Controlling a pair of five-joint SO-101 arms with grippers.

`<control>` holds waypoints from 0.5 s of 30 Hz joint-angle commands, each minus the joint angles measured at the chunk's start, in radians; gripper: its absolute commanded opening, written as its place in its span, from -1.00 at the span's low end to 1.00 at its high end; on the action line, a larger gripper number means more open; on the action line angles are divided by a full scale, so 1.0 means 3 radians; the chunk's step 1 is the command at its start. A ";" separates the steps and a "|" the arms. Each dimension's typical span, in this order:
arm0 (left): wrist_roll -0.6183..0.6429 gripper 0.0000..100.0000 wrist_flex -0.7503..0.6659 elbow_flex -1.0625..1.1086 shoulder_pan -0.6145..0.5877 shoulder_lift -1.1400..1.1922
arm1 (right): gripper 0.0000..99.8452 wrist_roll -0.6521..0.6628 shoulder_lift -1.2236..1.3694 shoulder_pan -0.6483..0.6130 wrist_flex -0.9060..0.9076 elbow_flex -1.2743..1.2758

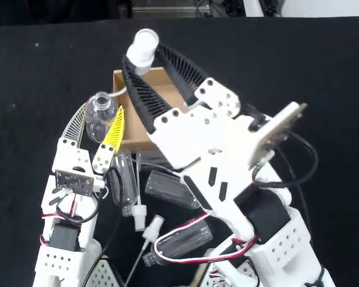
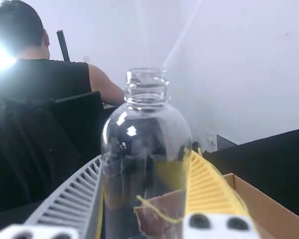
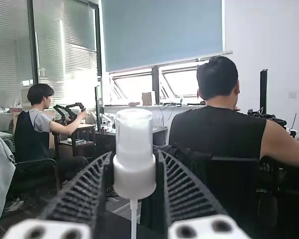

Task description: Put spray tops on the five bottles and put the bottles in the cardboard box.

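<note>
Two parts are in hand: the left gripper (image 1: pixel 103 112) is closed around an open-necked bottle (image 2: pixel 147 149), upright at the left edge of the cardboard box (image 2: pixel 264 204); the right gripper (image 1: pixel 145 55) pinches a spray top (image 3: pixel 134 149) over the box's far side, tube (image 3: pixel 133 221) hanging down. Centre the tube above the neck (image 2: pixel 147 87) first, then lower squarely, bottle held steady.

Black table (image 1: pixel 36 72); white wall (image 2: pixel 249 59); windows (image 3: pixel 134 82) with blinds (image 3: pixel 65 45); desk (image 3: pixel 157 132), chair (image 3: pixel 229 184) behind.
</note>
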 commanded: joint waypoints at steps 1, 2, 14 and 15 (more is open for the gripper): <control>0.0041 -0.94 -0.0082 0.0074 0.0090 -0.0087 | -0.98 -0.0020 -0.0095 -0.0061 -0.0010 0.0018; 0.0041 -0.94 -0.0082 0.0074 0.0141 -0.0087 | -0.98 -0.0020 -0.0100 -0.0061 -0.0015 0.0033; 0.0020 -0.94 0.0547 0.0074 0.0821 -0.0077 | -0.98 0.0000 -0.0090 -0.0056 -0.0010 0.0033; 0.0020 -0.94 0.0501 0.0074 0.0882 -0.0077 | -0.98 0.0000 -0.0100 -0.0051 0.0005 0.0033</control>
